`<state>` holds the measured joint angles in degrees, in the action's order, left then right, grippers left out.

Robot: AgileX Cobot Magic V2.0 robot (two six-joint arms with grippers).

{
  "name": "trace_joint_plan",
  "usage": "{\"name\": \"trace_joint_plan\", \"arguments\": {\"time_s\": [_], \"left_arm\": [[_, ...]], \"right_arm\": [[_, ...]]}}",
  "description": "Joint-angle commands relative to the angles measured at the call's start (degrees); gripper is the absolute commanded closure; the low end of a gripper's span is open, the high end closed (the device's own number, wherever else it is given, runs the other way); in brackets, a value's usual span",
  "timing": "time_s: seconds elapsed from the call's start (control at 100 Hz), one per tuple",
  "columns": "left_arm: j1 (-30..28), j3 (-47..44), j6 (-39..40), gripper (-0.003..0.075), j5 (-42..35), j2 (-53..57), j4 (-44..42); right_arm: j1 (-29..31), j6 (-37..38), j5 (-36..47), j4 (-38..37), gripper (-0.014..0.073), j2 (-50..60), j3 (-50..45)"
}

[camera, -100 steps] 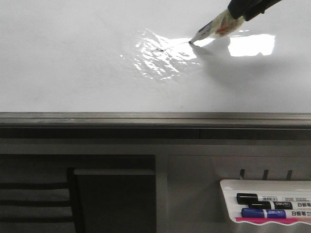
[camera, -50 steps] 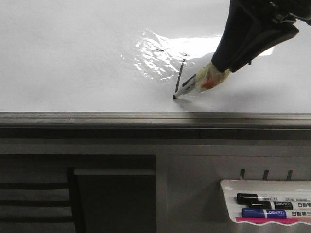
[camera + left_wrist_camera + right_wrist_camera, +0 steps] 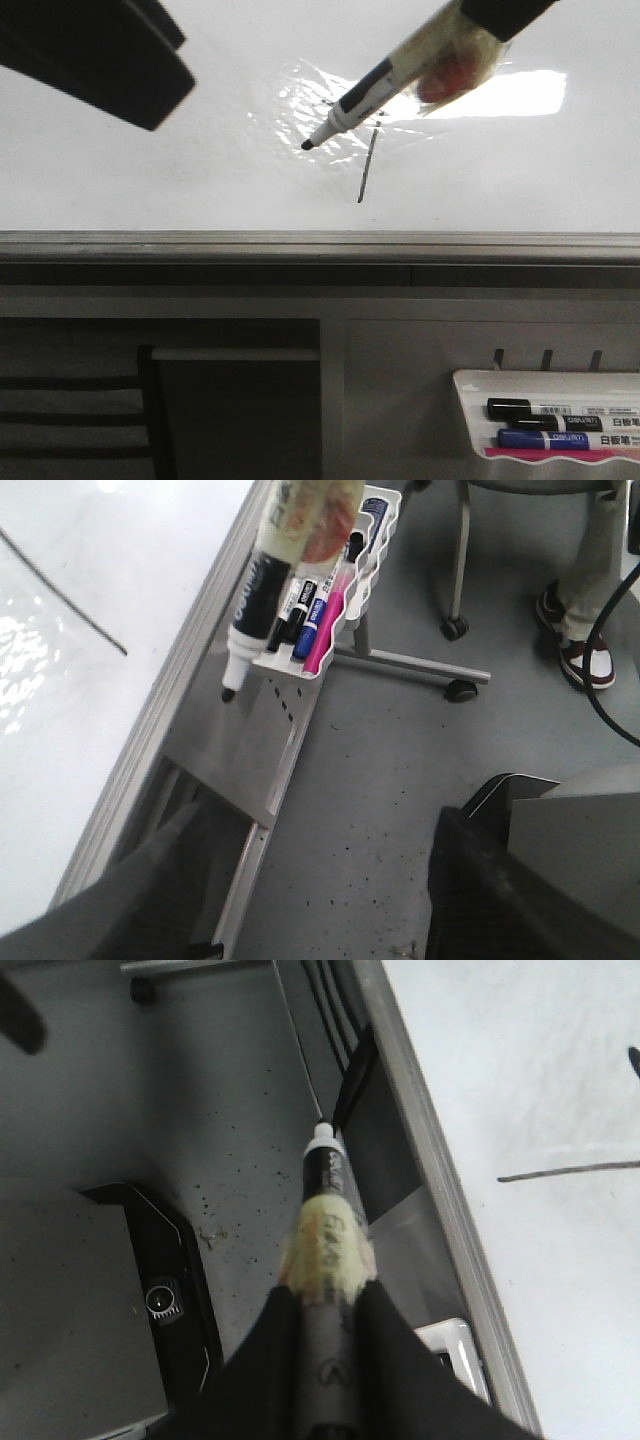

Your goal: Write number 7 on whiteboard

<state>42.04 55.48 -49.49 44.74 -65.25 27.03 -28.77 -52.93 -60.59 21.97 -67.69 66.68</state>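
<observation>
The whiteboard (image 3: pixel 150 190) fills the upper front view, with a glare patch and a grey bottom rail. The number 7 (image 3: pixel 368 165) is on it: a faint top stroke and a longer slanted down stroke. My right gripper (image 3: pixel 490 12) is shut on a black-and-white marker (image 3: pixel 370 95) wrapped in yellowish tape. The marker's tip hangs off the board, left of the 7. In the right wrist view the fingers (image 3: pixel 270 1350) clamp the marker (image 3: pixel 325 1175). My left gripper (image 3: pixel 120 60) is a dark shape at the upper left; its wrist view shows it open and empty (image 3: pixel 310 900).
A white marker tray (image 3: pixel 545 385) with black, blue and pink markers hangs below the rail at the lower right; it also shows in the left wrist view (image 3: pixel 345 590). A chair base on castors (image 3: pixel 455 630) and a person's legs (image 3: pixel 585 600) stand on the grey floor.
The marker finished the down stroke, lifted off the board and moved up and left. My left gripper has come into the front view at the upper left.
</observation>
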Motion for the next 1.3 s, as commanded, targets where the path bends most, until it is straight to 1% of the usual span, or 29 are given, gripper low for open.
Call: {"name": "trace_joint_plan", "arguments": {"time_s": [0.0,0.14,0.41,0.47,0.54,0.61,0.66,0.8,1.05,1.1,1.14,1.18,1.29], "left_arm": [[1.6,4.0,-2.1,0.0283,-5.1,-2.2,2.3],[3.5,7.1,-4.4,0.0283,-8.7,-7.3,2.3],[4.7,12.7,-5.8,0.0283,-9.8,-16.0,2.8],[4.7,13.1,-6.1,0.0297,-9.8,-16.9,2.9],[4.7,13.1,-7.7,0.0339,-9.7,-17.3,3.3],[4.7,13.1,-9.0,0.0404,-9.7,-17.3,4.0],[4.7,13.1,-8.9,0.0455,-9.8,-17.3,4.0],[4.7,13.1,-8.9,0.0563,-9.9,-17.3,4.1],[4.7,13.1,-8.9,0.0688,-9.9,-17.3,4.1],[4.7,13.1,-8.9,0.0710,-9.9,-17.3,4.1],[4.7,13.1,-8.9,0.0727,-9.9,-17.3,4.1],[4.7,13.1,-8.9,0.0741,-9.9,-17.3,4.1],[4.7,13.1,-8.8,0.0741,-9.8,-17.3,4.1]], "right_arm": [[-0.2,-3.9,0.7,1.6,0.0644,2.3,2.0],[-0.2,-5.2,0.5,1.6,0.0644,2.6,2.0],[-0.2,-5.2,0.5,1.6,0.0644,2.6,2.0],[-0.2,-5.2,0.5,1.6,0.0644,2.6,2.0],[-0.2,-5.2,0.5,1.6,0.0644,2.6,2.0],[-0.2,-5.2,0.5,1.6,0.0644,2.6,2.0],[-0.2,-5.2,0.5,1.6,0.0644,2.6,2.0],[-0.2,-5.1,-0.8,1.8,0.0644,2.6,2.0],[-0.2,-5.1,-1.5,1.8,0.0643,2.6,2.0],[-0.2,-5.1,-1.4,1.8,0.0622,2.6,2.0],[-0.2,-5.1,-1.3,1.8,0.0584,2.6,2.0],[-0.2,-5.1,-1.2,1.8,0.0526,2.6,2.0],[-0.1,-5.1,-1.2,1.7,0.0354,2.6,2.0]]}}
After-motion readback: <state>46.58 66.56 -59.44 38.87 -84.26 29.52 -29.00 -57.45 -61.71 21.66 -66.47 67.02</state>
